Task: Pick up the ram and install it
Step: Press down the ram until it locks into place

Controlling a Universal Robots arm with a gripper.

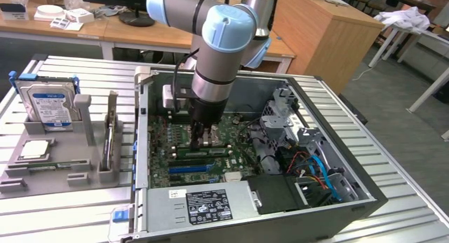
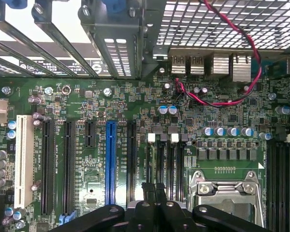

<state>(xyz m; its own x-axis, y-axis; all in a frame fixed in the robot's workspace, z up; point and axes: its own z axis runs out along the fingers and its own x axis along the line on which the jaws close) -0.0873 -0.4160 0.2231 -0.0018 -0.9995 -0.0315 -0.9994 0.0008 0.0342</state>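
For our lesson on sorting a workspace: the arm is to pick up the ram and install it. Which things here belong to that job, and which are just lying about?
Job: pincer, shut, over the motherboard; memory slots; green ram stick in a slot under the pincer.
Lying about: hard drive; processor chip; blue expansion slot; red-black cable.
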